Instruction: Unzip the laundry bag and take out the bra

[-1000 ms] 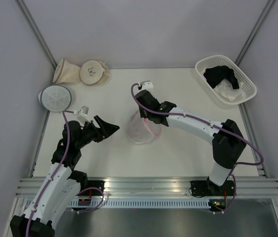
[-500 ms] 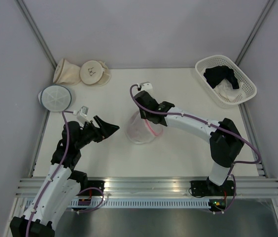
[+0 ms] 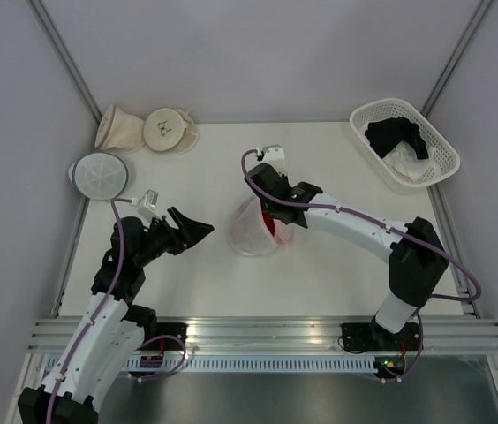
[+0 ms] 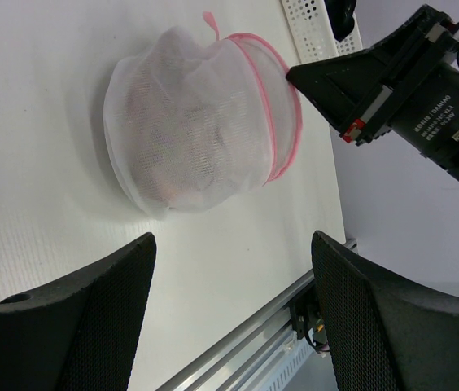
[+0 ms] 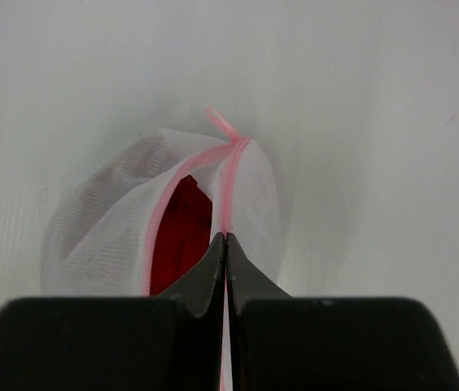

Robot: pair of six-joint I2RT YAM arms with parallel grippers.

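Standing by the table, I see the round, dome-shaped white mesh laundry bag [image 3: 247, 234] with its pink zipper rim lying on its side near the middle of the white table [image 3: 337, 168]. The zipper is partly undone. Through the gap along the pink rim, the bright red soft fabric bra [image 5: 182, 228] shows, tucked inside the bag.

The right gripper [image 5: 226, 243] sits at the bag's rim with its two black fingers pressed tight together. The pink zipper tape runs between their tips, so it is pinching the bag at the zipper. I cannot make out the pull itself.

The left gripper [image 3: 200, 233] hangs just to the left of the bag, apart from it and pointed towards it. Its jaws are spread wide with nothing between them. From its wrist camera the mesh dome faces it, with the pink rim on the far side.

In the far right corner stands a white plastic lattice basket [image 3: 441, 148] holding a black garment [image 3: 396, 134] and a white cloth [image 3: 408, 166]. At the left edge lies a round white mesh pouch with a grey-blue rim [image 3: 99, 175]. Behind it, two beige round pouches [image 3: 168, 128] lie side by side in the far left corner
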